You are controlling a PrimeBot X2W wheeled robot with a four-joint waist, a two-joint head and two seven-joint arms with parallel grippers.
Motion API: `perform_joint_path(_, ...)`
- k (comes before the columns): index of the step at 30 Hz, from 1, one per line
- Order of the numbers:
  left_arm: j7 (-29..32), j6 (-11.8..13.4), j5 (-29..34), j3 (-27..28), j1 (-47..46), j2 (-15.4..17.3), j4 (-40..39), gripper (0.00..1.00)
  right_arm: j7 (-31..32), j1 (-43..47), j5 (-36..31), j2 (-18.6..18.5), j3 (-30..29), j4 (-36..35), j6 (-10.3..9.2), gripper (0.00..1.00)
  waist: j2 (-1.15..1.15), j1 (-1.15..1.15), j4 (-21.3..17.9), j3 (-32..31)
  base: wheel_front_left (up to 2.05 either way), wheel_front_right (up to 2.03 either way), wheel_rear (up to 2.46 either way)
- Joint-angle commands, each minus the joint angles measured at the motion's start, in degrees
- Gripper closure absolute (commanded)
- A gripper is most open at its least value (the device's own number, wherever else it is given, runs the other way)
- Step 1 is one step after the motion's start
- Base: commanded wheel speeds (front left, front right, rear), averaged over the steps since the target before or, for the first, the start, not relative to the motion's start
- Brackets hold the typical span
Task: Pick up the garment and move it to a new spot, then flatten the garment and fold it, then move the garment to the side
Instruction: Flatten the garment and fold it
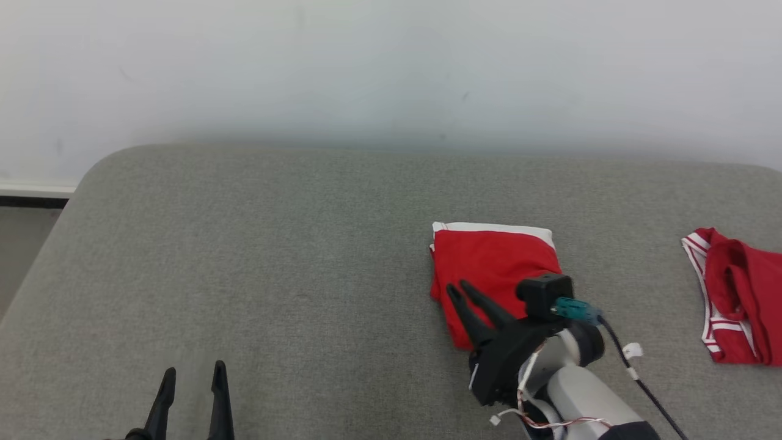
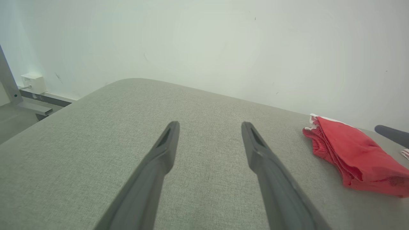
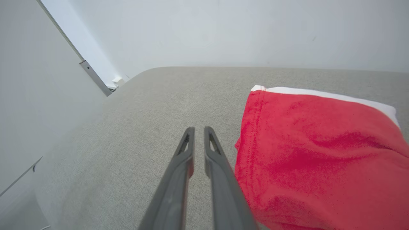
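Two red garments lie on the grey upholstered cushion (image 1: 275,275): the folded red garment (image 1: 489,263) right of centre, and a crumpled striped garment (image 1: 739,305) at the far right. My right gripper (image 1: 458,286) sits at the folded piece's near-left edge, jaws slightly apart and empty. To move it aside, I would pinch all layers there and drag low. My left gripper (image 1: 194,368) hovers with its jaws wide apart, idle.
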Motion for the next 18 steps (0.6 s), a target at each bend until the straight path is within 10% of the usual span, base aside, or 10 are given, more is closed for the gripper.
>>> perform_joint_path(1,-0.1,0.28,0.33,0.64,0.38,0.02,-0.41,0.0,-1.37,1.43,-1.72,-0.99,-2.41,-1.49,-0.17,0.0,0.0,0.0,-2.77,-1.58,0.0,0.0,0.0)
perform_joint_path(18,-0.09,0.15,2.71,4.09,-2.4,0.09,0.37,0.0,-7.83,14.36,-13.58,-4.45,-17.69,-14.24,-0.17,0.0,0.0,0.0,-11.16,-3.77,0.0,0.0,0.0)
